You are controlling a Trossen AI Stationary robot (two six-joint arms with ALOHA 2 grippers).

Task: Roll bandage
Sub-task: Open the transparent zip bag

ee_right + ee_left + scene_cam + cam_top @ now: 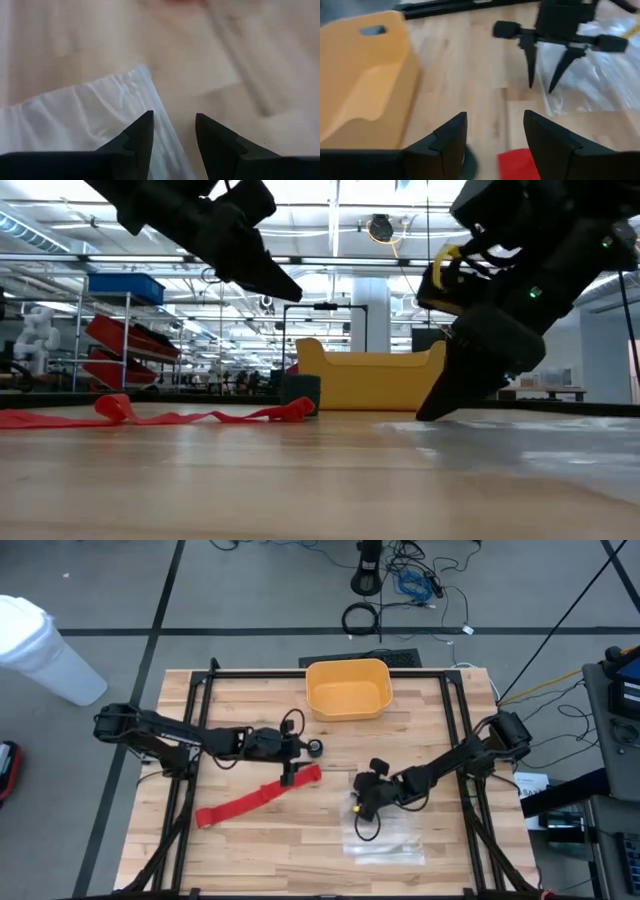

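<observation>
Over the bandage [258, 799] end, my left gripper [291, 772] holds its jaws part-open, empty, positioned to pinch and start rolling. Right gripper [362, 802] jaws part-open, empty, over the plastic bag [385, 837] edge.

The worktop [280, 840] is light wood planking inside a black frame [330, 674]. It stands on a grey floor [250, 600] marked with dark lines. Cables [420, 585] lie on the floor beyond the far edge. The hall behind is lit by ceiling lights [30, 225]. Shelving [125, 330] holds blue and red bins.
</observation>
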